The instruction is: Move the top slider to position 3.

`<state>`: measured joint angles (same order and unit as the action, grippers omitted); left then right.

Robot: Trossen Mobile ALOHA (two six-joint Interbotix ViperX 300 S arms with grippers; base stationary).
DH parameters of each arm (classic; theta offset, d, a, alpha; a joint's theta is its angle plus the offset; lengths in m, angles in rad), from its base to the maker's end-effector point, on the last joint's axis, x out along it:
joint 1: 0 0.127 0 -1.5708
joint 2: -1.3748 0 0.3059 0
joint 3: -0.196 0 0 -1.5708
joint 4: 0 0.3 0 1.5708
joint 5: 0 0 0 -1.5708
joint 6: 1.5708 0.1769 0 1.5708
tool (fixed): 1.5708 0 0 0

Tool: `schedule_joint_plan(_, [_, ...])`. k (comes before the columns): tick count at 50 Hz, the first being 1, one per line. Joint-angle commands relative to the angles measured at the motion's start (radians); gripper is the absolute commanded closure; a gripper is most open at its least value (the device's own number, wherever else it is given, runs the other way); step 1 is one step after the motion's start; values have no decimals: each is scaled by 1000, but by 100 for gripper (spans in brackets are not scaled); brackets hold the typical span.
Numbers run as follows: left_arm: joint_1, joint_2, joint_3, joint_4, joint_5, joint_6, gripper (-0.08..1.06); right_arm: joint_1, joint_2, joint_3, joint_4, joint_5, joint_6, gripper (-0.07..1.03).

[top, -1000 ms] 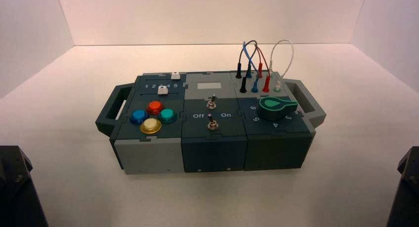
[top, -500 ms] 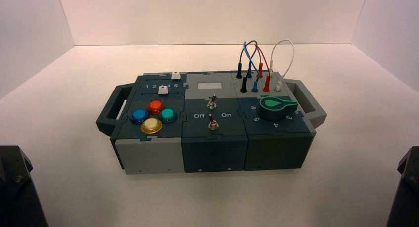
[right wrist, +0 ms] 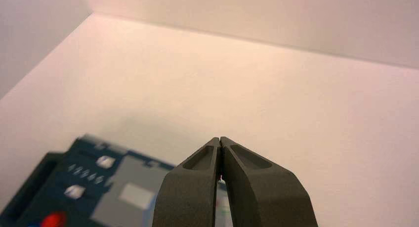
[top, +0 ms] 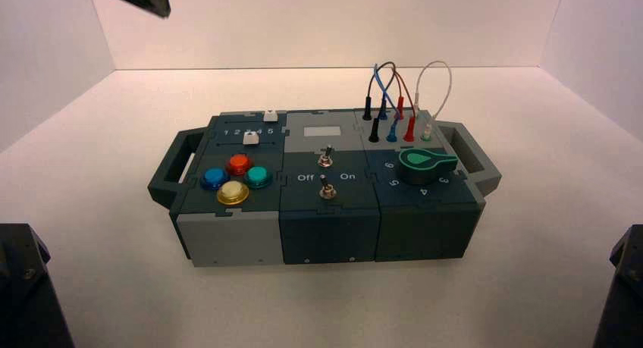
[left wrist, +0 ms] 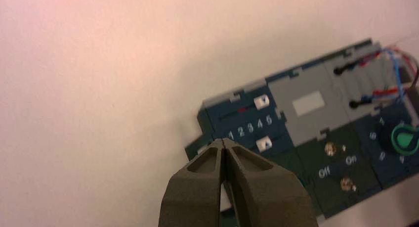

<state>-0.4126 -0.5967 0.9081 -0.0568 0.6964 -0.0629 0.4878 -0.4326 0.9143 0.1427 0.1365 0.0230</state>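
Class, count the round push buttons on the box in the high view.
4, all on the box's left section: red farthest back, blue left, green right, yellow nearest.

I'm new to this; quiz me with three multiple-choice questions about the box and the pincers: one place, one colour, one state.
1. Where is the green knob?
A) left third of the box
B) middle third
C) right third

2. Which colour is the round button nearest the box's front edge?
A) blue
B) yellow
C) red

3. How is the left pincer?
A) shut, above the box
B) open wide
C) gripping a wire

1: C, the high view shows it beyond the switches, on the right.
2: B, the yellow button sits in front of the other three.
3: A, its two fingers meet at the tips in its own wrist view.
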Motion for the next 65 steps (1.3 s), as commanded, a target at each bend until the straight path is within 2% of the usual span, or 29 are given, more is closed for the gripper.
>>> schedule_joint_plan(1, [-9, 8, 0, -3, -2, -8, 101, 41, 51, -69, 20, 12, 5, 99])
schedule_joint_plan(14, [-14, 48, 21, -6, -35, -12, 101, 123, 259, -207, 52, 83, 5, 99])
schedule_joint_plan(23, [-14, 103, 21, -6, -41, -11, 101, 144, 400, -298, 80, 140, 3, 99])
schedule_joint_plan(36, [-15, 163, 0, -6, -48, -11, 101, 178, 523, -393, 84, 196, 2, 99])
schedule_joint_plan(50, [-15, 167, 14, -6, -57, -11, 101, 245, 598, -445, 109, 261, 2, 99])
schedule_joint_plan(65, [-17, 172, 18, -6, -57, -11, 101, 259, 621, -439, 141, 270, 0, 99])
